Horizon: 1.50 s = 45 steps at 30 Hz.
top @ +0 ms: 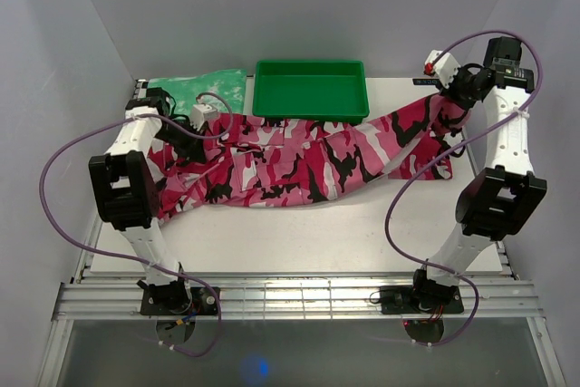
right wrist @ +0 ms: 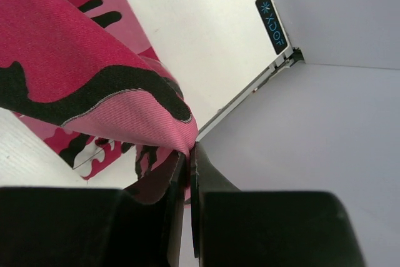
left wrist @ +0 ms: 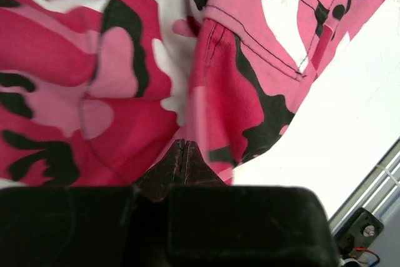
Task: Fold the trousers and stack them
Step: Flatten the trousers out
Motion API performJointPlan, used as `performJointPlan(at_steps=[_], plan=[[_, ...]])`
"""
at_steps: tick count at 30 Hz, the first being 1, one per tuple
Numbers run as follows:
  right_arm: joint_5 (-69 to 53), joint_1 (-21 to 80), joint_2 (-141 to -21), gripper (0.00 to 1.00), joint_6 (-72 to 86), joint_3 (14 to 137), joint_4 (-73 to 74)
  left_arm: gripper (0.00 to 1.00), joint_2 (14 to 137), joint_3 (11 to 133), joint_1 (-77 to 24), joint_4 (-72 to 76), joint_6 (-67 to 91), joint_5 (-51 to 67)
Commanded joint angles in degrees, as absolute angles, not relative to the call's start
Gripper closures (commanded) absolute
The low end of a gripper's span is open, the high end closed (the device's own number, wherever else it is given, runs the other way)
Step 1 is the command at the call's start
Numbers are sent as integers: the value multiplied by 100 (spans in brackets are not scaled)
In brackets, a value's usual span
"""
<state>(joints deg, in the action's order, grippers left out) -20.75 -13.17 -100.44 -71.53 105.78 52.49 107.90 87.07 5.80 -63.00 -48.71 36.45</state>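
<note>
I had my right claw [right wrist: 189, 154] pinching the trousers [top: 299, 156] by a hem; my left claw [left wrist: 182, 154] sat closed against their cloth.

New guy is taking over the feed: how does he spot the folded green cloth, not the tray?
Start at the white table's far left corner, behind the left arm. There, left of the green tray, lies the folded cloth: flat and mottled green-and-white, unlike the plain, walled tray or the pink camouflage trousers in front.

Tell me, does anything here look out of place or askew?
The trousers lie rumpled and unfolded across the table, their right end lifted off it, pinched in the right end effector. Nothing looks spilled or damaged.
</note>
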Motion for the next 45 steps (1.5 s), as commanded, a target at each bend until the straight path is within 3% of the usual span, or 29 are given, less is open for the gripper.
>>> performJointPlan(at_steps=[1,4,6,7,16,20,24,28,36,40,41,45], plan=[[-2074,-1310,-10178,92,-6961,11171,5176,91,10757,9167,659,-6643,-4965,3771],[-2144,-1310,-10055,92,-6996,10918,5159,59,10723,8949,659,-6566,-4905,3735],[-2162,-1301,-9932,92,-7005,10724,5054,52,10618,8746,633,-6391,-4834,3744],[-2171,-1292,-9862,92,-7022,10523,5019,43,10608,8667,572,-6364,-4773,3762],[-2153,-1257,-9852,92,-6987,10503,5019,40,10670,8324,308,-6205,-4720,3656],[-2118,-1248,-9914,92,-6935,10590,4966,58,10749,8279,176,-6100,-4580,3525],[-2074,-1239,-10098,92,-6847,10906,4957,87,10854,8463,176,-5898,-4281,3226],[-1969,-1239,-10300,92,-6847,11205,4931,100,10706,8815,246,-5827,-4236,3164],[-2038,-1379,-10091,92,-7004,11296,4983,100,10582,9993,1054,-6641,-4929,3761],[-2215,-1835,-8724,92,-8685,9444,4931,100,10004,9319,1081,-7250,-6018,3928],[-2197,-1950,-8475,92,-9058,8526,4861,100,9663,8777,1072,-7347,-6247,3946],[-2109,-2688,-7656,92,-10667,6797,4720,100,8896,7166,1037,-7594,-7537,3377]])
